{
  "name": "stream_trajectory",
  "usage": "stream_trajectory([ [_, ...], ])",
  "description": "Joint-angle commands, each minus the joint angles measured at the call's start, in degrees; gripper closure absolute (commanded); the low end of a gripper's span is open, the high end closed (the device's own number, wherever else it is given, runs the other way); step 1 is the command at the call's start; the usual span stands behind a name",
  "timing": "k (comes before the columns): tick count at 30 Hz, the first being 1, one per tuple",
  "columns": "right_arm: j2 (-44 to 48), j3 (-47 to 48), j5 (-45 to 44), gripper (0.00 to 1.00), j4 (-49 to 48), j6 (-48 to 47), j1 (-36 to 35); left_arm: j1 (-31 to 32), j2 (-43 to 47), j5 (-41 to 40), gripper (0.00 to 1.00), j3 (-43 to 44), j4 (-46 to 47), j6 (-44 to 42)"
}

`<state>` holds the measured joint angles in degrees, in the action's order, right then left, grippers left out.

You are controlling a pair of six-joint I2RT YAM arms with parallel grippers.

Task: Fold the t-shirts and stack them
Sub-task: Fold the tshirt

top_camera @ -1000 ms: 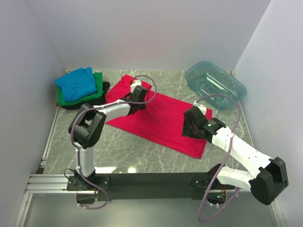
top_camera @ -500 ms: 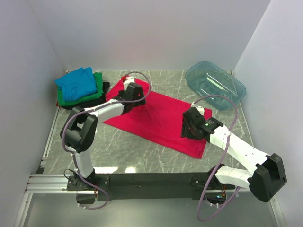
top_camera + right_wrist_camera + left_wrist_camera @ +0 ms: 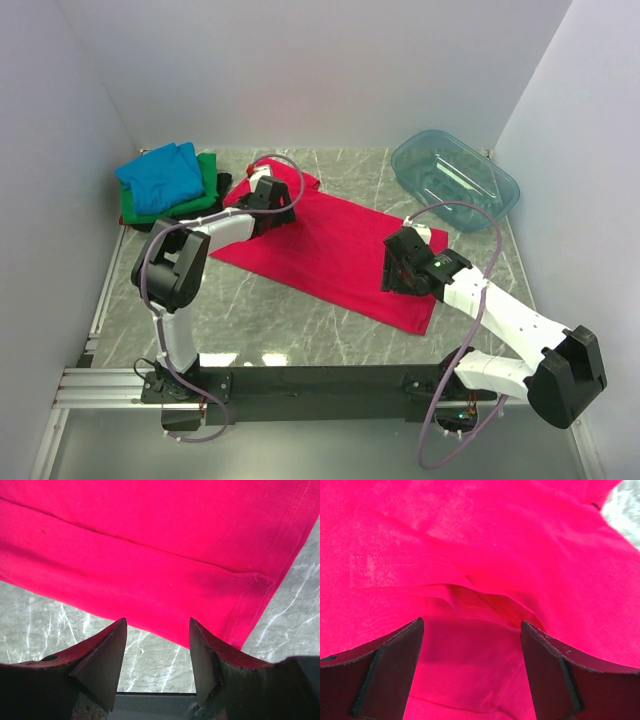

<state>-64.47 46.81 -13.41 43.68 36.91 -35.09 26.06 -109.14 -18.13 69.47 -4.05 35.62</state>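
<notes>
Both the left end effector [image 3: 471,625] and right end effector [image 3: 157,621] gape above the red-pink t-shirt [image 3: 330,250]; teal tub [image 3: 420,180] contents unclear.

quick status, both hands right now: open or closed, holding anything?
Left hand: open, holding nothing, above the bright red-pink cloth t-shirt.
Right hand: open, holding nothing, above that t-shirt's edge.

Bare surface [image 3: 300,320] strip at 6 o'clock, between red-pink t-shirt [image 3: 340,250] and arm bases: passable. Blocked at 10 o'clock by stack of folded tees [image 3: 170,185], at 2 o'clock by teal tub [image 3: 455,180]. Free gap at 12 o'clock between them. Left hand [image 3: 268,195] spread low over shirt at 11. Right hand [image 3: 400,262] spread at 3, bare marble just past shirt edge. Walls close left, back, right.
</notes>
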Motion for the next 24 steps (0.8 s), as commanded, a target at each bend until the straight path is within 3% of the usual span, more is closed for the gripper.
stream_trajectory([
  [1,1.6,0.3,-0.3,0.41,-0.4,-0.3,-0.5,-1.1,-1.5,1.8,0.17,3.0,1.5,-0.4],
  [15,2.3,-1.5,0.4,0.41,-0.8,0.9,-1.4,-2.5,-6.9,1.8,0.16,9.9,5.9,-3.3],
  [24,2.2,-1.6,0.1,0.41,-0.2,1.4,-2.1,-2.5,-10.5,-3.1,0.15,16.7,8.6,-7.9],
])
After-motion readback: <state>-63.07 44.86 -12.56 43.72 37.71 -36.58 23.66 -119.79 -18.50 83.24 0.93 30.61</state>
